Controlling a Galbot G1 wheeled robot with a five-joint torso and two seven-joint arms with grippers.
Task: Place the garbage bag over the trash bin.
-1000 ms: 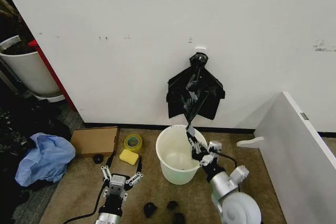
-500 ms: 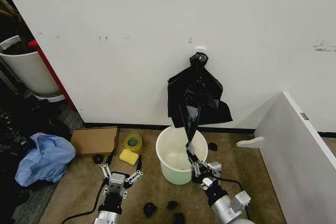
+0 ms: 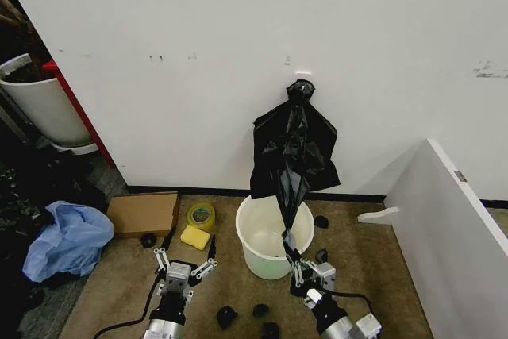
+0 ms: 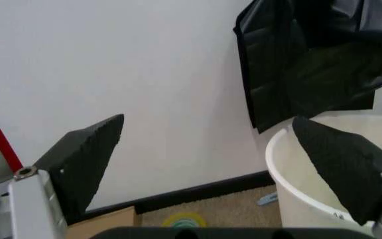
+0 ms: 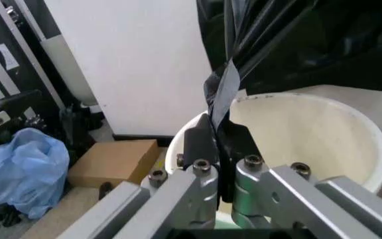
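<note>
Cardboard box [image 3: 143, 212], yellow tape roll [image 3: 201, 216], yellow sponge [image 3: 194, 236] on carpet; blue plastic heap [image 3: 67, 240] beside; white planter [image 3: 44, 105] far left.

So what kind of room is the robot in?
Probably a storage or workshop corner, not a tidy home. There is a bare white wall, a trash bin, and clutter on the brown floor: a cardboard box, a tape roll and a yellow sponge.
</note>
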